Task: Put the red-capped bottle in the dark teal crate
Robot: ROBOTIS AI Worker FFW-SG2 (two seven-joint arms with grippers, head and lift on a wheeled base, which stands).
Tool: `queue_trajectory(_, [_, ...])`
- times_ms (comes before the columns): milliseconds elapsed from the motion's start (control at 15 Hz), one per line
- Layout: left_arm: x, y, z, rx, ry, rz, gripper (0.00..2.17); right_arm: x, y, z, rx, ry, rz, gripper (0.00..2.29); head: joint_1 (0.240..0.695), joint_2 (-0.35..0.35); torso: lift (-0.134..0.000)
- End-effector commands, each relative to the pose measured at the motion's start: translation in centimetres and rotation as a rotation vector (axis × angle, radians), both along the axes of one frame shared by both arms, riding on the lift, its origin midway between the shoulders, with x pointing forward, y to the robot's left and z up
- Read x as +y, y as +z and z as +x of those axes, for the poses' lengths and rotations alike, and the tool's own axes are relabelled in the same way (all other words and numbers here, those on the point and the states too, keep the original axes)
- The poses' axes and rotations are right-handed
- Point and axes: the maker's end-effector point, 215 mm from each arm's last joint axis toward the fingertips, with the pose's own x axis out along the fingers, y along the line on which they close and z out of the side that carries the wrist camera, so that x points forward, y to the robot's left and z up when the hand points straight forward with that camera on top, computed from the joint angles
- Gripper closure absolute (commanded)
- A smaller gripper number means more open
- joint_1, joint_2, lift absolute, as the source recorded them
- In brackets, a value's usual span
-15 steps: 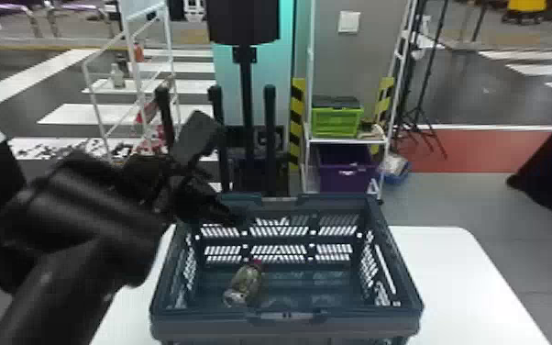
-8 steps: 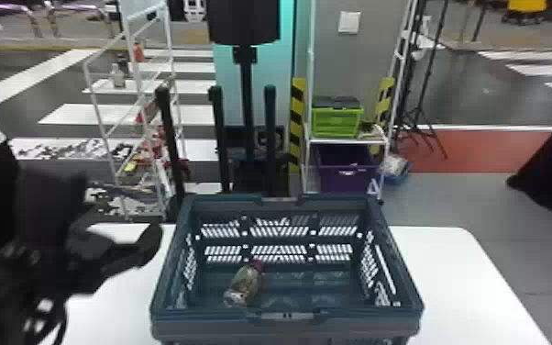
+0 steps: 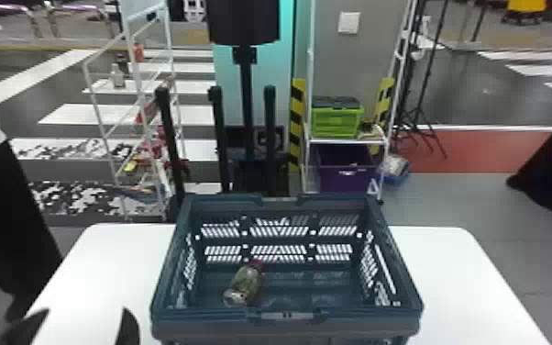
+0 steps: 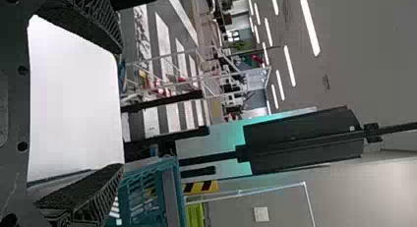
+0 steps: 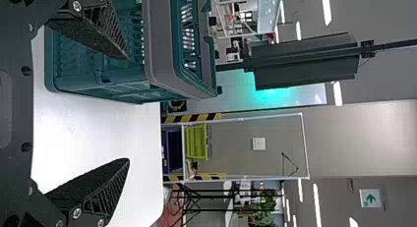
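Head view downward, crate (image 3: 206, 316) in all

The right gripper (image 5: 129, 109) is flaunting black, wedge-shaped fingers (image 5: 93, 186) with latticed sides! Silver screws (image 5: 76, 213) (round ones) are glinting.

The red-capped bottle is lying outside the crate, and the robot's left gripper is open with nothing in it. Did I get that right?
Not quite: the head view shows the red-capped bottle lying inside the crate. The left gripper is indeed open and empty.
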Motion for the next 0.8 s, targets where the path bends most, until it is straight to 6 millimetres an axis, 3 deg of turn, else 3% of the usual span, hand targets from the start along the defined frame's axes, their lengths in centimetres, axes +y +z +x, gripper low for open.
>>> queue_trajectory(0, [-1.3,-3.4,-2.4,-0.015,-0.016,-0.034,0.06,0.0,-0.3,0.0,0.006,0.001,0.0,0.15,0.499,0.0,0.0])
queue_trajectory(333, [-3.4,-8.9,-5.1,0.019,-0.054,-0.062,0.07,0.3,-0.4,0.3,0.011,0.011,0.0,0.15,0.499,0.0,0.0])
queue_trajectory(733, [-2.2,-9.2,-5.2,0.01,-0.048,-0.074,0.07,1.4,-0.4,0.8,0.014,0.024,0.005,0.15,0.499,0.0,0.0])
